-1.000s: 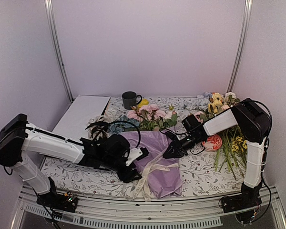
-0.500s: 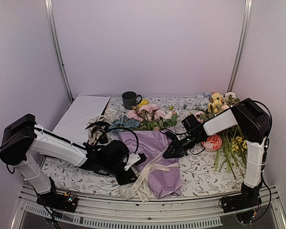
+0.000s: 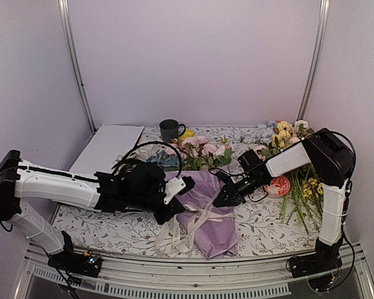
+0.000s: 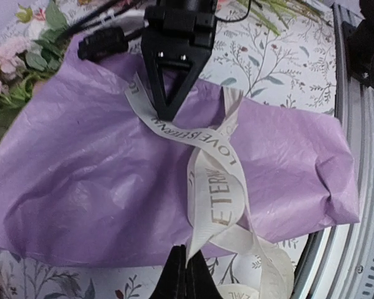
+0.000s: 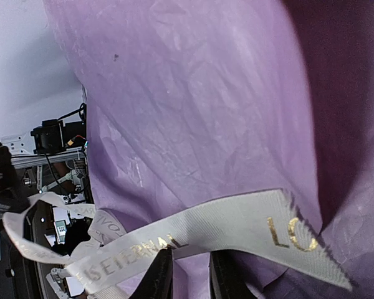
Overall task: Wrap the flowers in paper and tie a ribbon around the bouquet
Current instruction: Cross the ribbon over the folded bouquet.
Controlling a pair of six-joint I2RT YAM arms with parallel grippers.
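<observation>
Bouquet lies on its side in the middle of the floral-print tablecloth, its long axis running far to near. The flowers, pink blooms among green leaves, point toward the back wall, and the narrow foot reaches the near edge. Its paper is soft, creased lilac-purple tissue. Over the paper crosses the ribbon, a flat cream woven band with gold lettering, twisted on itself once. The left gripper is closed tight, pinching the ribbon at the bouquet's near-left side. The right gripper, jaws only narrowly apart, presses on the same ribbon close to its cut end at the right flank. A dark mug stands behind the flowers, a flat white sheet lies far left, and loose long-stemmed yellow and pink flowers are heaped at the right beside a red round disc.
</observation>
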